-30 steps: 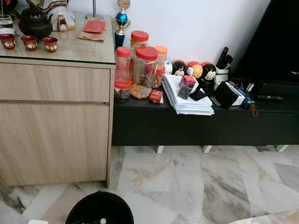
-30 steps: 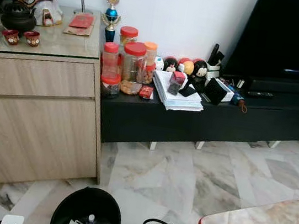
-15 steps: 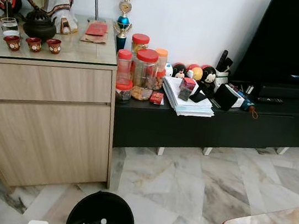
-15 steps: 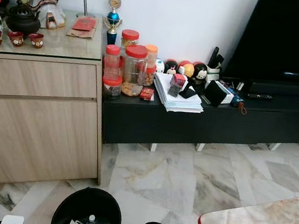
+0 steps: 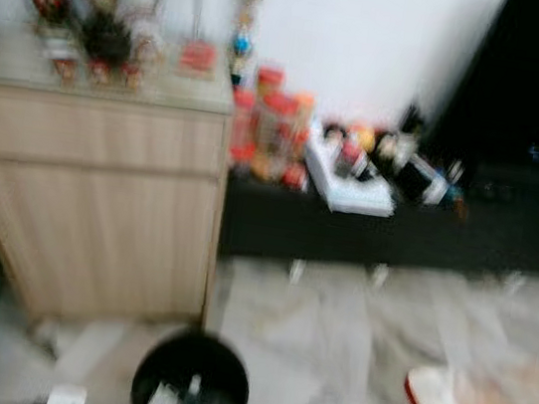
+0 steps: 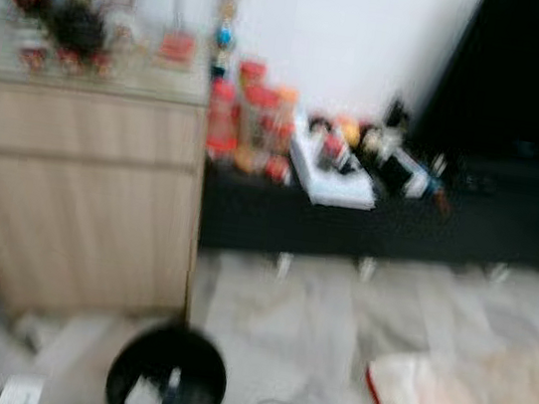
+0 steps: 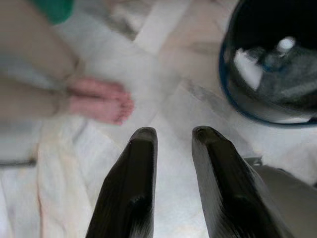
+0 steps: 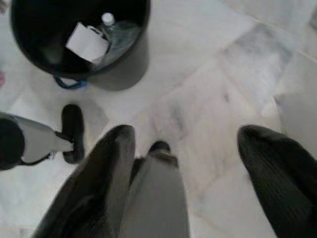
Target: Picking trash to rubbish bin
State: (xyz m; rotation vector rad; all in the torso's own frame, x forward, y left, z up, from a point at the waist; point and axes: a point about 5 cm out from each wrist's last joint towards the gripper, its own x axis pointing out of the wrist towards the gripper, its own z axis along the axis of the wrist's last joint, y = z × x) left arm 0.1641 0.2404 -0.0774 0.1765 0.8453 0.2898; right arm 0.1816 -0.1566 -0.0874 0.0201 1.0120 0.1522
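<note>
Black plastic, that's your rubbish bin (image 5: pixel 189 393), sitting on the marble floor (image 5: pixel 332 331) right at the robot's feet, just in front of the wooden cabinet (image 5: pixel 89 197). Inside it you've got a white scrap of paper (image 8: pixel 88 42) and what looks like a clear bottle (image 8: pixel 114 29) lying against the wall of the bin.

Now your hands: the left gripper (image 7: pixel 171 144) hangs over bare floor beside the bin, fingers nearly together with a slim gap between them, nothing held. The right gripper (image 8: pixel 190 144) is spread wide, also holding nothing, with the bin off ahead of it. A person's bare foot (image 7: pixel 99 101) stands near the left gripper, so mind that side.

Head views are smeared with blur, so the robot looks to be on the move. My read: you're between pieces, hunting for the next bit of trash. I can't pick out any loose litter on the floor from here. The low black shelf (image 5: pixel 396 230) beyond is cluttered with jars (image 5: pixel 270 127) and papers (image 5: pixel 348 178), too blurred to judge. Let the view settle, find a target, then walk to it.
</note>
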